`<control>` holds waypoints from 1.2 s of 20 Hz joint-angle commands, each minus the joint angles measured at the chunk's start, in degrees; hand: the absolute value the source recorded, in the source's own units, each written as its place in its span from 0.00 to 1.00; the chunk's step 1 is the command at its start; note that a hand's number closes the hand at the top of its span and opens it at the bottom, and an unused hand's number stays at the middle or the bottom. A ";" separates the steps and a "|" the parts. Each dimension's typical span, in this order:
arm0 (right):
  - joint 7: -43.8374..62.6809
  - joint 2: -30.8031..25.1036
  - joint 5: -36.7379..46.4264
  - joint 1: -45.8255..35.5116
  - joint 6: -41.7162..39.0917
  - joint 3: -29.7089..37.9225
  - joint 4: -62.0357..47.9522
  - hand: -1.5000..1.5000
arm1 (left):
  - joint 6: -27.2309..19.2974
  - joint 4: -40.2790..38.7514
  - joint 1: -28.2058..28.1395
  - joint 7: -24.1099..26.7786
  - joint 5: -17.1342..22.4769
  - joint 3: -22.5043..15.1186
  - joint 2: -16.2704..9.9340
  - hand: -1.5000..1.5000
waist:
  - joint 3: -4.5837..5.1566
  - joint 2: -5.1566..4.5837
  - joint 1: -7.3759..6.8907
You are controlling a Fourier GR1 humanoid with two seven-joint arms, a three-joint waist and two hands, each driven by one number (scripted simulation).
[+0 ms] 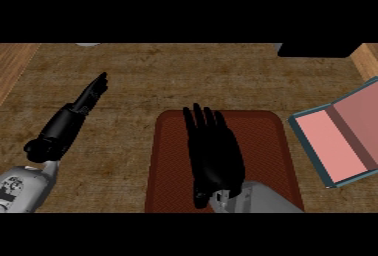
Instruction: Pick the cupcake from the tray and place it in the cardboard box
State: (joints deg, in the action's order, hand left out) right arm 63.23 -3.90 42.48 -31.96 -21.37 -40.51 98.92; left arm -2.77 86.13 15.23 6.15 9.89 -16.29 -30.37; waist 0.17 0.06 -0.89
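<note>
A dark red-brown tray (266,145) lies on the counter at the lower middle. My right hand (212,150) hovers flat over the tray's left half, fingers straight and pointing away from me; it covers much of the tray. No cupcake shows anywhere; the hand may hide it. At the right edge sits the box (343,137), with a pink inside and teal rim, open and cut off by the view's edge. My left hand (81,107) rests at the left over the counter, fingers straight, pointing up and to the right.
A dark object (317,49) sits at the counter's far right corner. A small pale object (87,44) peeks in at the top left. Lighter wooden strips (16,60) border the counter at both sides.
</note>
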 commanded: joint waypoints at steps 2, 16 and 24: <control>12.29 3.74 -2.02 -2.96 -2.66 -0.83 -7.15 0.00 | 0.25 -0.05 -0.64 0.30 -0.71 0.36 0.71 0.50 | -0.08 0.00 0.01; 15.04 3.84 -2.73 -7.30 2.69 -4.23 -14.82 0.00 | 1.84 -3.14 1.84 -0.18 -2.53 2.50 2.95 0.50 | -0.12 0.02 0.68; 13.13 3.84 -2.60 -8.70 2.73 -3.49 -22.08 0.00 | 3.20 -0.78 0.38 -0.94 -2.49 4.00 2.72 0.50 | -0.13 -0.04 0.34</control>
State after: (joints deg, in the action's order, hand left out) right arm 65.85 -1.23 40.42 -38.81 -17.34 -43.85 79.22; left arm -0.79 86.13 14.59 5.80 6.81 -13.59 -27.66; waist 0.04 0.09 -0.65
